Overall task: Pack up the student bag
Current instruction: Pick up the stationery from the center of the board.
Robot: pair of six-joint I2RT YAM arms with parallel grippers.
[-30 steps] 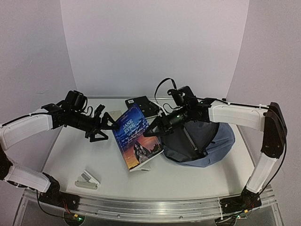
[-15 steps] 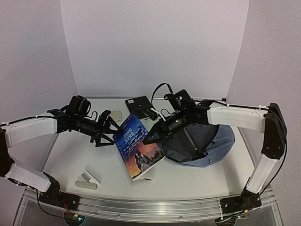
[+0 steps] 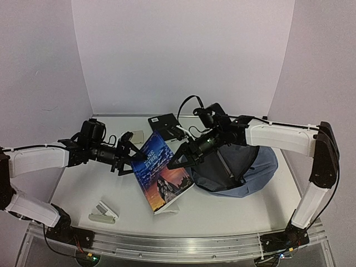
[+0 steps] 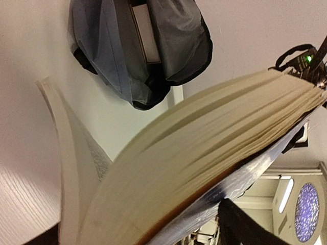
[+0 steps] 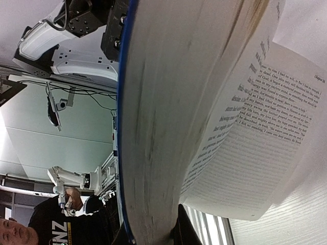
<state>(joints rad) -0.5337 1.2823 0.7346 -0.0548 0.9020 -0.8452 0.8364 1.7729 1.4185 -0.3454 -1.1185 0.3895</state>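
Top external view: the white worktop carries the student bag on its right side, lying flat under the right arm. The bag is soft blue-grey fabric with black straps and trim. In the left wrist view the student bag gapes open, showing dark grey lining and a pale flat object inside its mouth.

Left of the bag, a paperback book with a blue, illustrated cover is tilted up off the worktop, between the two arms. Its cream page block fans loose in the left wrist view, and printed pages hang apart in the right wrist view.

The right end effector is clamped on the book's right edge. The left end effector sits at the book's left edge with its jaws spread; contact cannot be told.

A flat black item lies at the far side, and a small white stapler near left.
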